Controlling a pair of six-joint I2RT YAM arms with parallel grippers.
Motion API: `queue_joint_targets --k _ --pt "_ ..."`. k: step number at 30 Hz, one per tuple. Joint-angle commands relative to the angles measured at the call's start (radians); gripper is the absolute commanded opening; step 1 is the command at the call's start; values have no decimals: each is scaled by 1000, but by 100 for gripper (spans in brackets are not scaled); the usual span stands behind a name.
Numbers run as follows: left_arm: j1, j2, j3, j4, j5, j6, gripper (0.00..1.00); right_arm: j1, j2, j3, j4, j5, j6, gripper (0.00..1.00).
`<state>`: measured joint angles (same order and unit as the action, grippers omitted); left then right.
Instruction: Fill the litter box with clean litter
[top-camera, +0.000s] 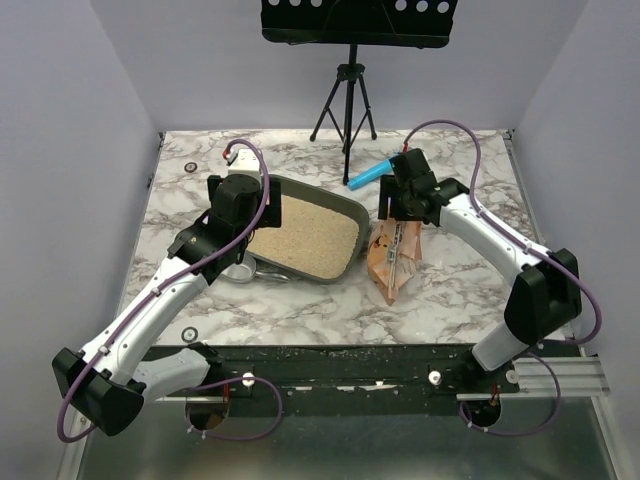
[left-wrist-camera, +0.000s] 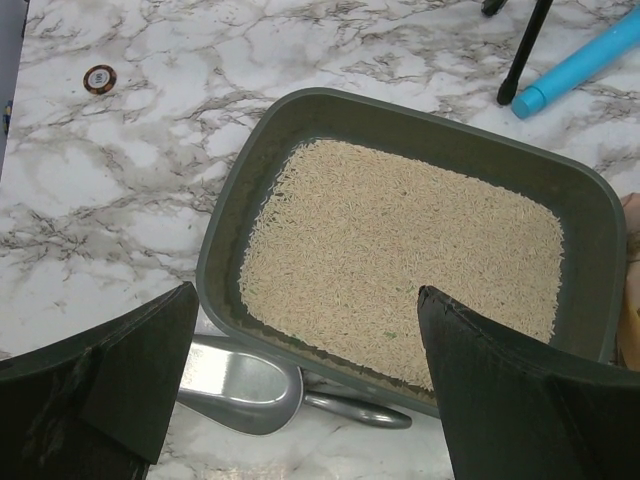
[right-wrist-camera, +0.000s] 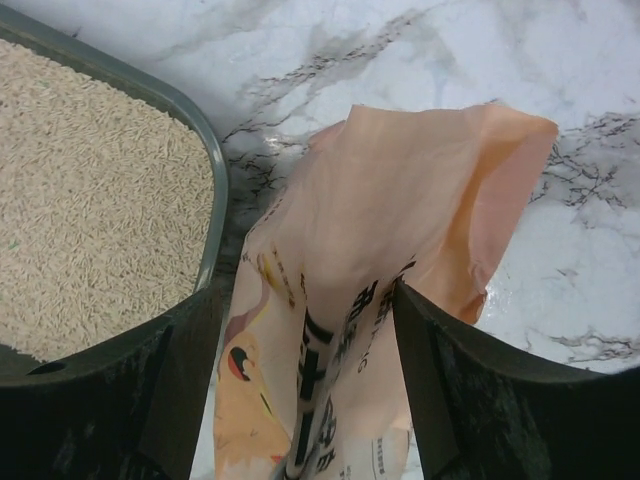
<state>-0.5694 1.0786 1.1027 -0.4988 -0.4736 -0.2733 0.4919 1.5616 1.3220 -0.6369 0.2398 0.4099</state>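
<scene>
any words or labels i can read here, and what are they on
No text reads clearly.
Bag: large dark printed characters, not Latin letters, partly hidden; unreadable.
Bag, lower edge: small print, too blurred.
Round disc on the table: marking too small to read.

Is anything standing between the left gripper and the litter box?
Nothing visible. The open left gripper hangs directly over the litter box; the metal scoop lies beside its rim, out of the way.

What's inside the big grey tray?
Pale, sandy litter fills the tray, spread over nearly its whole floor. Whatever lies beneath the grains is hidden.
</scene>
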Motion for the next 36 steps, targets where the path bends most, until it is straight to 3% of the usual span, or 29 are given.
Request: queue_joint_targets --k 1,8,13,17,18,21,29,36 --pt "5 -16 -14 2 23 -4 99 5 51 62 -14 61 40 73" --pt "6 -20 -18 3 20 -1 99 5 71 80 -14 142 15 68" --pt "5 -22 -20 5 20 -1 99 5 87 92 -15 148 -2 48" --pt "5 -25 -21 6 15 0 99 5 104 95 -21 133 -5 43" --pt "5 -26 -21 6 15 0 99 5 103 95 -20 128 -8 36" --pt "5 -26 -23 8 15 2 99 5 109 100 -21 118 -25 0" --pt "5 -43 -24 6 18 2 99 5 -27 33 6 85 -166 1" --pt "5 -57 -26 13 27 2 99 34 -196 -43 8 -46 -316 1"
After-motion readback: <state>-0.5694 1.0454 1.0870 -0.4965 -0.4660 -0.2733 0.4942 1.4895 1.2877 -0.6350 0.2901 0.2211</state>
